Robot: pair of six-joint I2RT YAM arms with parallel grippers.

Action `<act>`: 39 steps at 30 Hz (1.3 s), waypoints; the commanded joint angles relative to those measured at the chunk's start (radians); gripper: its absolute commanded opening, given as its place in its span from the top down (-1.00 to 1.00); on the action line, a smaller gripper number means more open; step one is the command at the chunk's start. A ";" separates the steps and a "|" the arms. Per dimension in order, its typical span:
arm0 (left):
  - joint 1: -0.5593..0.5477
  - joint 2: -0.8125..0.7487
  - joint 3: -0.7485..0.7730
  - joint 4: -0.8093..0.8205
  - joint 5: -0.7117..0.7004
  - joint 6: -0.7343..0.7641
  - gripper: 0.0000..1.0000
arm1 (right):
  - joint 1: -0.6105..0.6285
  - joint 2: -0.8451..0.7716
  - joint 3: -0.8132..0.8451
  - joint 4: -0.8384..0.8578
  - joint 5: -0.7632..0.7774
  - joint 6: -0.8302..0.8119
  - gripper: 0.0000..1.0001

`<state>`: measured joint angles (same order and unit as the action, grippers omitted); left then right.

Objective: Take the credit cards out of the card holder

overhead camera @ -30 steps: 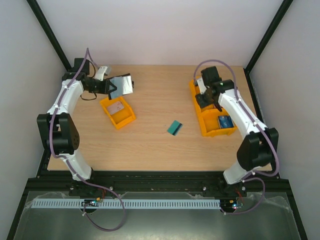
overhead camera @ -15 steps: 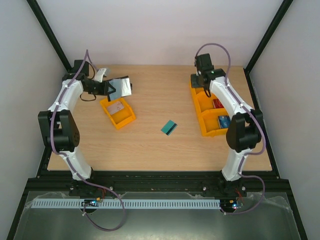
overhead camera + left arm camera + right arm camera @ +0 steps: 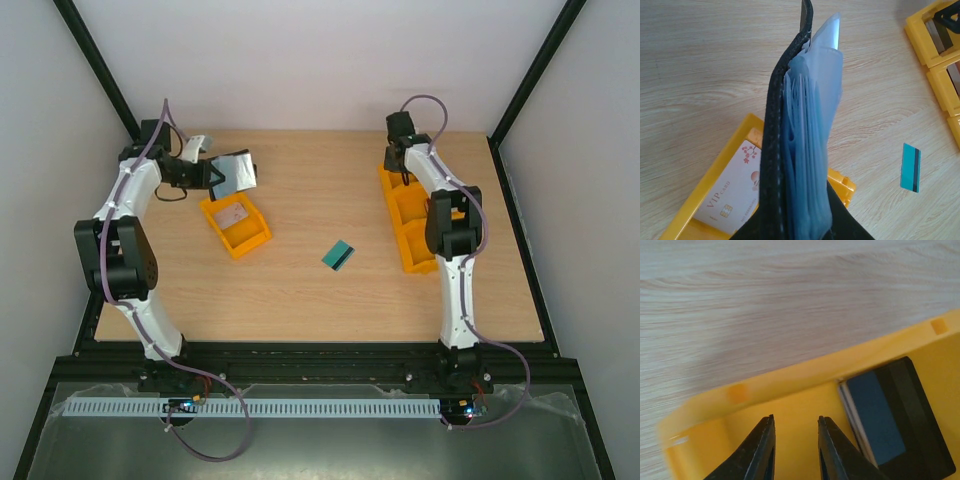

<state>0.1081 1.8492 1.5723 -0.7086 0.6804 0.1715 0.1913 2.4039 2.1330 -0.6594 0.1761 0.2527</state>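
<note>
1. Fingers of the left arm, the left fingers, are pinching the card holder at one end.
2. The card holder is held up at the far left of the table, just past the small orange tray.
3. In the left wrist view the card holder is seen edge-on. Its black cover is on the left and its see-through blue pockets are fanned out on the right.
4. It is too hard to tell if any card sits in those pockets.
5. One teal credit card with a dark stripe lies flat on the table. It is between the two trays and touches neither.
6. A white card that says "VIP CARD" lies inside the small orange tray.
7. The right fingers are spread a little, with nothing between them.
8. They hang over the far end of the long orange tray on the right side of the table.
9. In the right wrist view a dark flat thing with a blue-grey face lies in that tray, just to the right of the fingers.
</note>
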 commanded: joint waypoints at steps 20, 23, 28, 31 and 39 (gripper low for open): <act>0.007 0.037 0.062 0.000 0.022 -0.007 0.95 | -0.001 -0.091 -0.294 0.000 -0.408 -0.040 0.51; 0.007 0.042 0.061 0.008 0.023 -0.009 0.95 | 0.016 -0.161 -0.394 0.006 -0.485 -0.083 0.50; 0.007 0.044 0.070 0.015 0.026 -0.016 0.95 | 0.029 -0.232 -0.396 -0.038 -0.534 -0.157 0.50; 0.004 0.040 0.063 0.019 0.027 -0.017 0.95 | 0.034 -0.261 -0.301 -0.102 -0.528 -0.195 0.49; -0.030 0.026 0.069 0.018 0.008 -0.010 0.95 | 0.035 -0.502 -0.433 0.089 -0.436 0.070 0.29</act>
<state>0.1001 1.8854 1.6054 -0.7006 0.6765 0.1604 0.2230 2.0491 1.7653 -0.6518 -0.3084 0.1638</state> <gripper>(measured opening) 0.100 0.333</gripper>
